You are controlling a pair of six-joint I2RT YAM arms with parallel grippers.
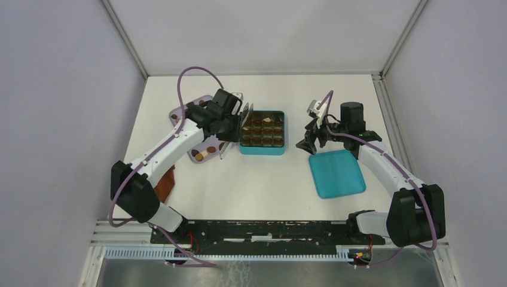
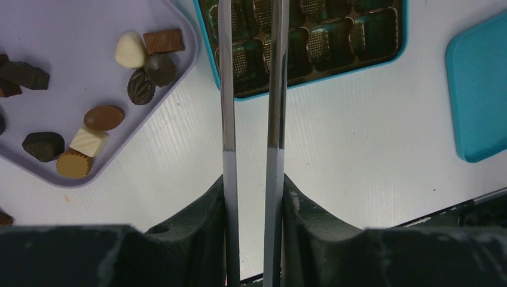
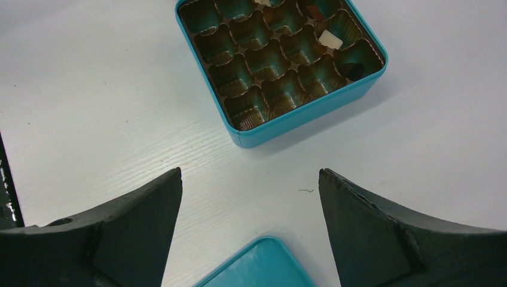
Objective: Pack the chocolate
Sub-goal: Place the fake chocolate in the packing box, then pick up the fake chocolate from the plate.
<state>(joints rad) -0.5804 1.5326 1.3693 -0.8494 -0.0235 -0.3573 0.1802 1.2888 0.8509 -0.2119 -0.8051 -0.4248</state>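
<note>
The teal box sits near the middle of the white table, uncovered. Its grid of brown cells is mostly bare. In the right wrist view a cream piece lies in one cell on the far side and a dark piece in the cell beside it; two more show at the frame's top edge.

At the box's 9 o'clock lies the lilac tray, which holds most of the chocolates: loose white, tan, brown and dark pieces scattered over its floor.

The teal lid lies flat at the box's 4 o'clock, apart from it.

The left gripper hangs over the box's 9 o'clock edge. Its long thin metal fingers run parallel with a narrow gap between them, and their tips run off the frame, so I cannot tell whether they pinch anything.

The right gripper hangs at the box's 3 o'clock, its jaws spread wide and holding nothing.

A reddish-brown cloth shows under the left arm at the tray's 7 o'clock.
</note>
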